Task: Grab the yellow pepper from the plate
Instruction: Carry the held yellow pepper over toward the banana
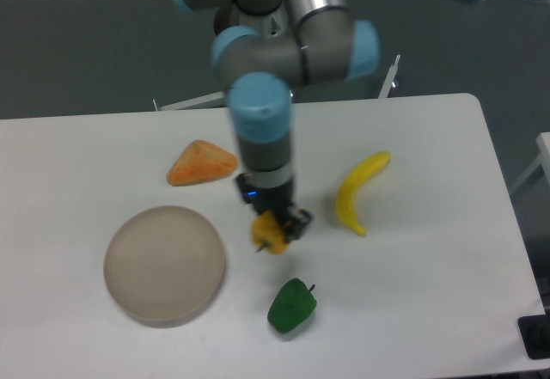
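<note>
The yellow pepper (268, 233) hangs in the air to the right of the plate, held by my gripper (275, 227), which is shut on it. Its dark stem points down and to the left. The round beige plate (164, 264) lies at the front left of the table with nothing on it. The arm reaches down from the back, its wrist pointing straight down over the pepper.
A green pepper (291, 305) lies just below and right of the held pepper. A yellow banana (356, 192) lies to the right. An orange wedge (201, 163) sits behind the plate. The white table's right edge is near x 600.
</note>
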Controlling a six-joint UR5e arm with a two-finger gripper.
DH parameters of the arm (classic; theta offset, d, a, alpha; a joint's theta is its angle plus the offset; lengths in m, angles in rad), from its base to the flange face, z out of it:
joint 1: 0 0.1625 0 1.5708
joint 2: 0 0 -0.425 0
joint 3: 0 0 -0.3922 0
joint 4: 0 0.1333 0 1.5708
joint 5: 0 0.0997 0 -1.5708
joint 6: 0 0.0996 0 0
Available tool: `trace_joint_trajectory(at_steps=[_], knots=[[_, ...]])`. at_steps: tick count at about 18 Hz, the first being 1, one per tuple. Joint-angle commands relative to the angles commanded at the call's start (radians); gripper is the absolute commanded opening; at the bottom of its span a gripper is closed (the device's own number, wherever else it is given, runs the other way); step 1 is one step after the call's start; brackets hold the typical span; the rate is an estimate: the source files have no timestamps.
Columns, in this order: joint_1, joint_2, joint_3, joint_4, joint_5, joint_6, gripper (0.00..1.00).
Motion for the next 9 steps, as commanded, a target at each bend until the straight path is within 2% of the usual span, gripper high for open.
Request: trace_joint_trajectory(at_steps=[3,5,9], knots=[[0.118,-0.027,0.011,0.004,-0.021,0.130,0.06],[0.153,-0.060,0.034,0.000,-0.025,0.210,0.07],[0.189,-0.087,0.038,-0.003,-0.028,0.353,0.06]])
